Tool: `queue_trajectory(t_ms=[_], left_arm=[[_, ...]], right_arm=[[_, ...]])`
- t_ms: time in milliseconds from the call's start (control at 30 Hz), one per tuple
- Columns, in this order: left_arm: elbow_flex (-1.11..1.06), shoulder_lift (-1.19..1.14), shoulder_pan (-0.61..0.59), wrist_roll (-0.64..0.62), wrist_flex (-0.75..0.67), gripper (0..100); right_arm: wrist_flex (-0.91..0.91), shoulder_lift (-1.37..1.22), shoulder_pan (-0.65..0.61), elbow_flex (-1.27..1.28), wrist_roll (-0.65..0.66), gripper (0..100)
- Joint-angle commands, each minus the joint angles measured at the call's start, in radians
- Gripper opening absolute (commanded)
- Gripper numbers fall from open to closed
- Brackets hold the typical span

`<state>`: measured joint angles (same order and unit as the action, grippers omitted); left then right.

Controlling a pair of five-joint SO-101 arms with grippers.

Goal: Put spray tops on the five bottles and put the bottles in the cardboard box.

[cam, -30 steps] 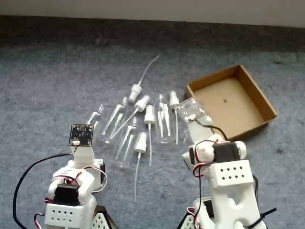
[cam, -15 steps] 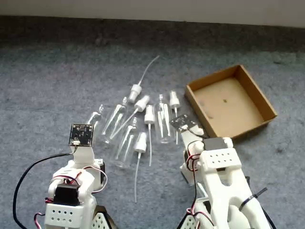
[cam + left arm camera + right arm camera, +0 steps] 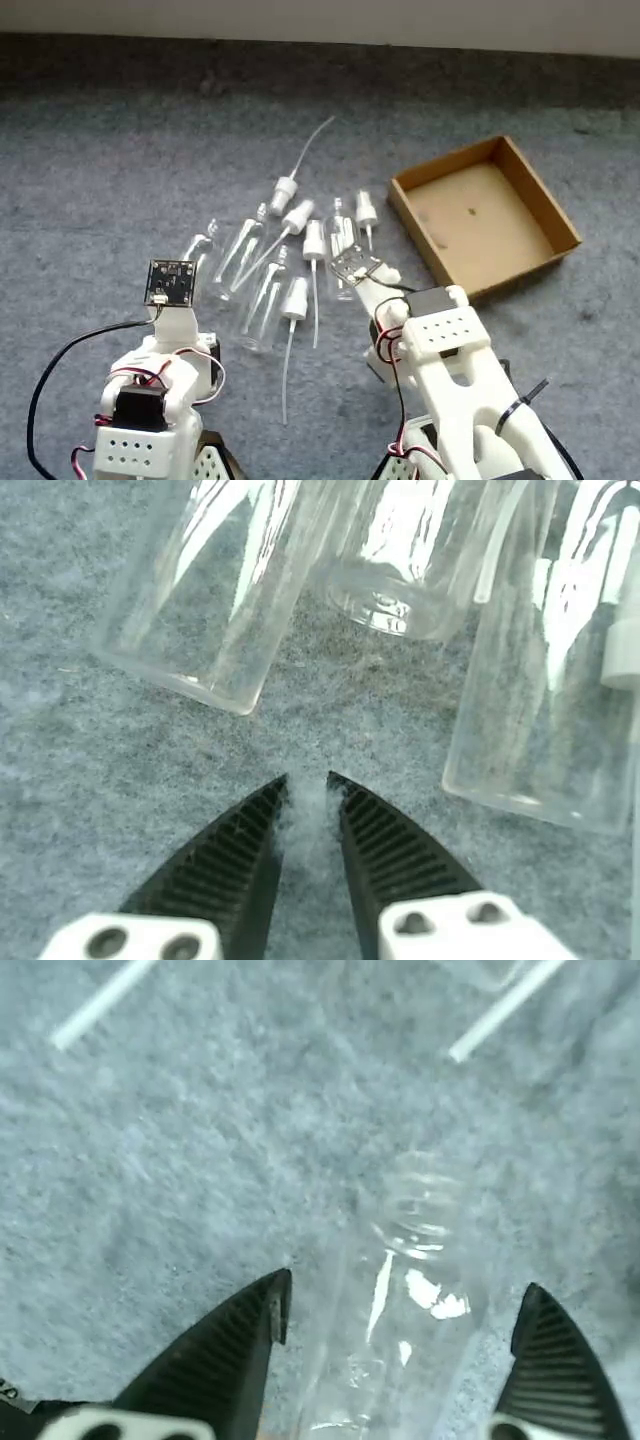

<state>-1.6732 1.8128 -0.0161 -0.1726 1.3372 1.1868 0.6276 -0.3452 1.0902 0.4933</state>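
Note:
Several clear bottles (image 3: 240, 252) and white spray tops (image 3: 314, 240) with long tubes lie mixed on the grey carpet, left of the cardboard box (image 3: 535, 190). My right arm (image 3: 440, 335) leans over the rightmost bottle (image 3: 343, 240). My right gripper (image 3: 405, 1305) is open wide, and this clear bottle (image 3: 405, 1270) lies between its fingers, neck pointing away. My left gripper (image 3: 308, 785) hovers low over the carpet with only a narrow slit between its fingers, holding nothing. Just beyond it are the bases of three bottles (image 3: 205, 610).
The box is shallow, with nothing inside, and sits at the right of the carpet. One spray top (image 3: 285, 188) has a long tube curving toward the far side. Two tube ends (image 3: 500, 1015) lie ahead of the right gripper. A dark strip (image 3: 320, 60) borders the far edge.
My right arm has swung left, away from the box's near corner, and stretched out over the rightmost bottle. The left arm has stayed still.

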Motion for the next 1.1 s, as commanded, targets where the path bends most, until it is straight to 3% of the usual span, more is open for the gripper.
queue_trajectory(t_ms=[0,400,700,933,1067], left_arm=[[-0.021,0.012,-0.004,0.009,-0.011,1],[-0.021,0.012,-0.004,0.009,-0.011,1],[-0.021,0.012,-0.004,0.009,-0.011,1],[-0.021,0.012,-0.004,0.009,-0.011,1],[-0.021,0.012,-0.004,0.009,-0.011,1]], right_arm=[[-0.013,-0.013,-0.007,-0.031,0.014,30.7],[-0.064,-0.019,0.024,-0.018,0.014,30.7],[-0.130,-0.183,0.088,-0.021,0.015,30.3],[-0.119,-0.191,0.091,-0.028,0.009,12.9],[-0.012,-0.186,0.088,-0.056,0.006,11.7]])
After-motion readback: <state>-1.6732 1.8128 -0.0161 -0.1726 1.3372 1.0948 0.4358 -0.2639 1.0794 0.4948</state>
